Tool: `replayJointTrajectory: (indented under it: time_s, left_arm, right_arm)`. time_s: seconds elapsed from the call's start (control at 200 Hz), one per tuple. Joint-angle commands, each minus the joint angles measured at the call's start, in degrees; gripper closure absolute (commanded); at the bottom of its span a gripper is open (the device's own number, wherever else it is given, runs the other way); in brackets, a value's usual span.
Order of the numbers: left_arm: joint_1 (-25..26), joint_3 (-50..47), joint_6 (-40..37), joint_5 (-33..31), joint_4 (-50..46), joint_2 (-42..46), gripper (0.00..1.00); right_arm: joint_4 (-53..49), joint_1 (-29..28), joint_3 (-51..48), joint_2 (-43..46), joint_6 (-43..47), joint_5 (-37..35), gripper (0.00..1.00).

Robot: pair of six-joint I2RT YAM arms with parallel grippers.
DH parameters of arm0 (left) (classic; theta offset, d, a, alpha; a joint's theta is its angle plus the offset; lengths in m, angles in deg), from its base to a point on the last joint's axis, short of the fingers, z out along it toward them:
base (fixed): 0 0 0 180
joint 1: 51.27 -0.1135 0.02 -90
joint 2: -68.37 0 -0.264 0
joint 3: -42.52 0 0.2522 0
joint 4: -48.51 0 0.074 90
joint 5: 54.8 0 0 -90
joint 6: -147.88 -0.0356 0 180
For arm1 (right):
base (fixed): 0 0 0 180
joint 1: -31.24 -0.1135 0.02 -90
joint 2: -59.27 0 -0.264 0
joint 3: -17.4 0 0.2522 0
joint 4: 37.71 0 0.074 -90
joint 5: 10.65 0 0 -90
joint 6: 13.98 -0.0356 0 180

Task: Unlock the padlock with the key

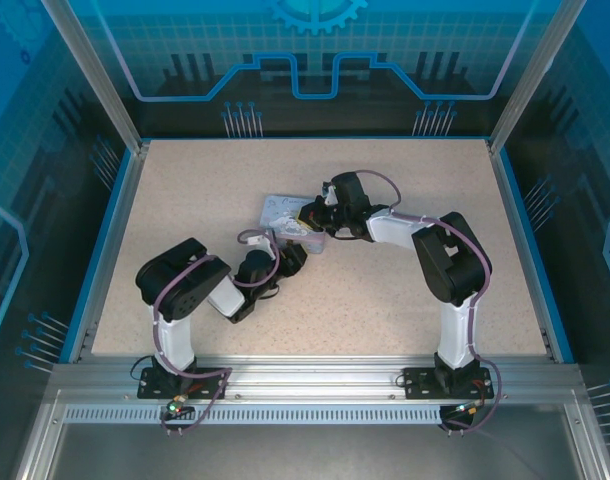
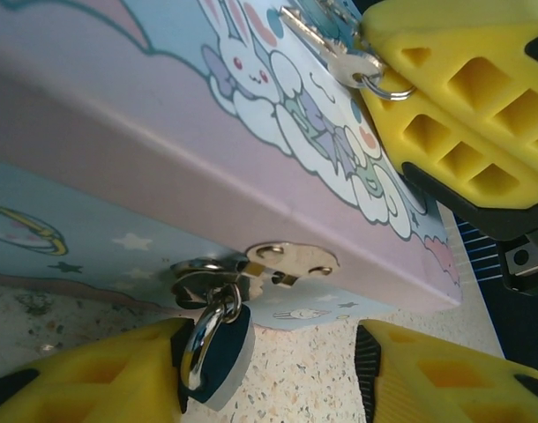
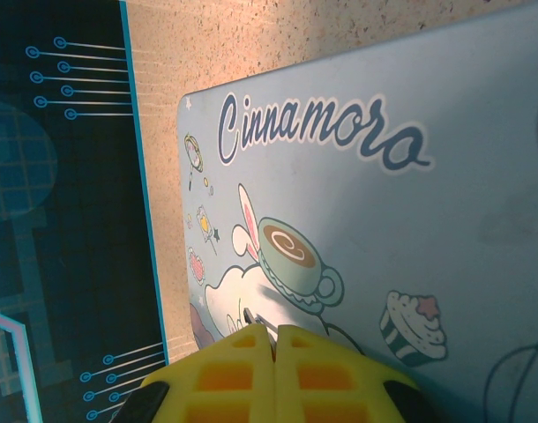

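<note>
On the left, the left arm is reaching low across the speckled counter (image 1: 385,290) toward the pale blue tin (image 1: 283,211) in the middle. The left fingers (image 2: 84,379) are standing spread, one on each side of the padlock (image 2: 214,348). The padlock is hanging by its shackle from the metal hasp (image 2: 291,262) on the tin's side wall, just above the counter. Its dark body seems to be resting against one yellow finger, while the other finger is standing clear of it, so nothing is being squeezed.

Moving right and up over the lid, the key (image 2: 322,40) is pointing out across the cartoon rabbit printed there, and a small split ring (image 2: 388,86) is dangling at its head. I cannot tell whether the blade is touching the lid. The key is sitting apart from the padlock, with the lid's edge between them.

Further right, the right fingers (image 3: 234,379) are pressed together and are pinching the key by its head. From overhead, that arm is bending in from the right and hovering above the tin.
</note>
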Motion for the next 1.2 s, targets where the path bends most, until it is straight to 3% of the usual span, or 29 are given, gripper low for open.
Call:
replayJointTrajectory:
  time_s: [0.0, 0.305, 0.38, 0.675, 0.805, 1.03, 1.196]
  left_arm:
    - [0.88, 0.1, 0.54, -1.32, 1.11, -1.79, 0.53]
    - [1.1, -0.91, 0.17, -3.26, -0.6, -1.99, 0.54]
    - [1.12, -0.84, 0.01, -3.5, -1.18, -2.0, 0.61]
    - [1.12, -0.17, -0.42, -3.57, -2.83, -1.92, 0.64]
    - [1.12, 0.44, -0.75, -3.41, -3.73, -1.69, 0.75]
    - [1.12, 1.05, -1.7, -3.22, -6.24, -0.12, 0.81]
    - [1.12, 1.31, -1.4, -1.81, -9.27, 2.87, 0.95]
  right_arm:
    - [-2.52, 0.6, 0.56, -1.6, 0.93, -0.42, 1.0]
    - [-2.74, 0.59, 0.71, -1.56, 1.11, -0.42, 1.0]
    - [-2.75, 0.56, 0.65, -1.65, 1.08, -0.43, 1.0]
    - [-2.66, 0.6, 0.56, -1.83, 1.01, -0.26, 1.0]
    - [-2.48, 0.61, 0.56, -2.06, 0.81, -0.08, 1.0]
    - [-2.48, 0.6, 0.65, -2.09, 0.75, 0.01, 1.0]
    - [-2.72, 0.77, 1.29, -2.02, 0.66, 0.33, 1.0]
